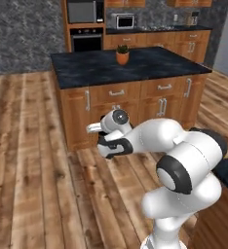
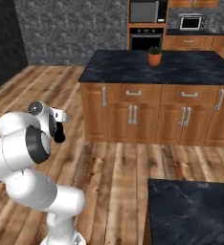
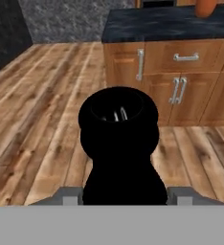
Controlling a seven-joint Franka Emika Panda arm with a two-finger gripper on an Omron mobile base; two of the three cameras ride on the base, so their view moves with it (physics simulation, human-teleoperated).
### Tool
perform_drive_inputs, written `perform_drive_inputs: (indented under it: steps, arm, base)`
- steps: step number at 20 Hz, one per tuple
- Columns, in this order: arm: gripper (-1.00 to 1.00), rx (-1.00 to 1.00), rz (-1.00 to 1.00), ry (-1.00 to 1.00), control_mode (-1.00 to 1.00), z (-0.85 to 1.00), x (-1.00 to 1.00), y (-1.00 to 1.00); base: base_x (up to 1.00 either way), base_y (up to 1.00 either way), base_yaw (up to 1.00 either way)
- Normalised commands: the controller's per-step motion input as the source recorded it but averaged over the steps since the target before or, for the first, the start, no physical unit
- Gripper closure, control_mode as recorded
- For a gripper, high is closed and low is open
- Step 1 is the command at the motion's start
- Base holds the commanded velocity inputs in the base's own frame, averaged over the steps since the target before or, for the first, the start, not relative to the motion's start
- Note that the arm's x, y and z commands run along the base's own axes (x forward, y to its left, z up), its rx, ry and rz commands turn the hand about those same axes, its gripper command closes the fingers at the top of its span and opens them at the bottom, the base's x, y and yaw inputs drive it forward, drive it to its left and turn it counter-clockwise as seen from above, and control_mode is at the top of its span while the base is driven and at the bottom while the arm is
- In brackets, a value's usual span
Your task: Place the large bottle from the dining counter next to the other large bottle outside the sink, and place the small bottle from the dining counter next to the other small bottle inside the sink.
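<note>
- The large black bottle (image 3: 118,143) sits between the gripper's (image 3: 123,194) fingers, its long axis running straight out from the hand, base toward the camera's far side.
- The fingers (image 3: 68,195) pinch its top from both sides.
- The arm is tucked close over the wooden floor (image 1: 33,170).
- An island counter (image 2: 181,69) with a potted plant (image 2: 155,56) lies ahead; the sink's direction cannot be told.
</note>
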Motion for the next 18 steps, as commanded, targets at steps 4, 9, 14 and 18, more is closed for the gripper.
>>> perform_drive_inputs:
  steps: [4,9,14,18]
  arm:
    - [1.00,0.00,0.00,0.00,1.00,0.00,0.00,0.00]
    - [1.00,0.00,0.00,0.00,1.00,0.00,0.00,0.00]
    - [1.00,0.00,0.00,0.00,1.00,0.00,0.00,0.00]
    - [1.00,0.00,0.00,0.00,1.00,0.00,0.00,0.00]
  base:
    - [0.97,0.52,-0.37]
    - [0.93,0.47,-0.40]
    - [0.70,0.33,-0.46]
    - [0.43,0.15,-0.49]
